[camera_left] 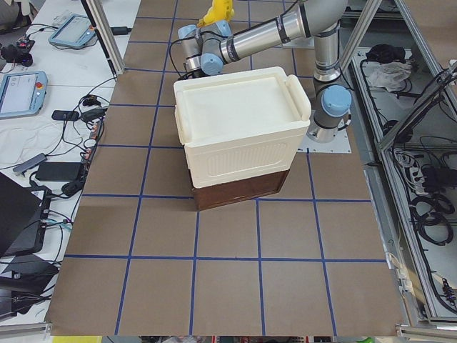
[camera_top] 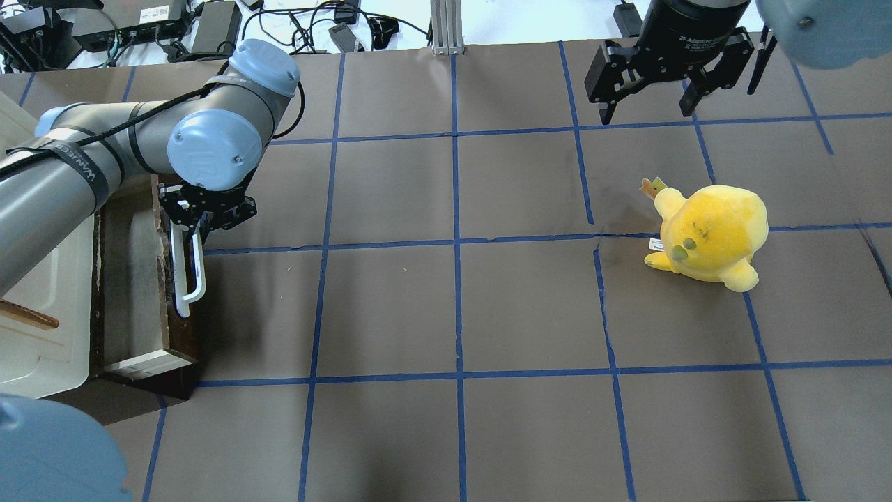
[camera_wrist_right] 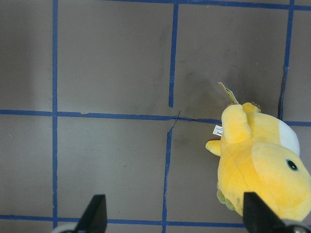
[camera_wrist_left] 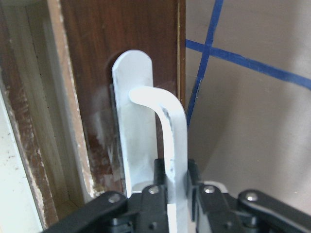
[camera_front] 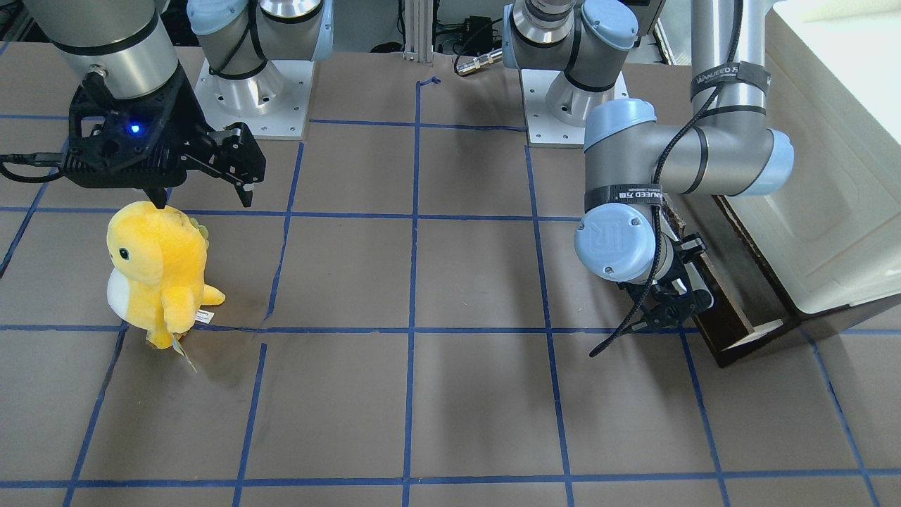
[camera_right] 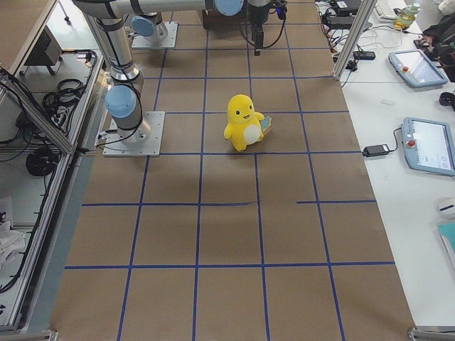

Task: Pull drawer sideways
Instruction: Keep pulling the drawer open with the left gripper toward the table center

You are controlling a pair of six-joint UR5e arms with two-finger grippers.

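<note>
The drawer (camera_top: 187, 341) has a dark brown wooden front and stands partly pulled out of the cream-white cabinet (camera_top: 42, 328) at the table's left end. Its front also shows in the front-facing view (camera_front: 725, 310) and in the left wrist view (camera_wrist_left: 97, 73). My left gripper (camera_top: 202, 217) is shut on the drawer's long white bar handle (camera_wrist_left: 167, 126) near its far end. The fingers (camera_wrist_left: 194, 182) clamp the bar from both sides. My right gripper (camera_top: 648, 104) is open and empty, hanging above the table on the far right, away from the drawer.
A yellow plush toy (camera_top: 711, 230) stands on the brown table under and in front of the right gripper, also in the right wrist view (camera_wrist_right: 257, 165). The table is marked with a grid of blue tape lines (camera_top: 456, 244). The arm bases (camera_front: 253, 98) stand at the robot's edge.
</note>
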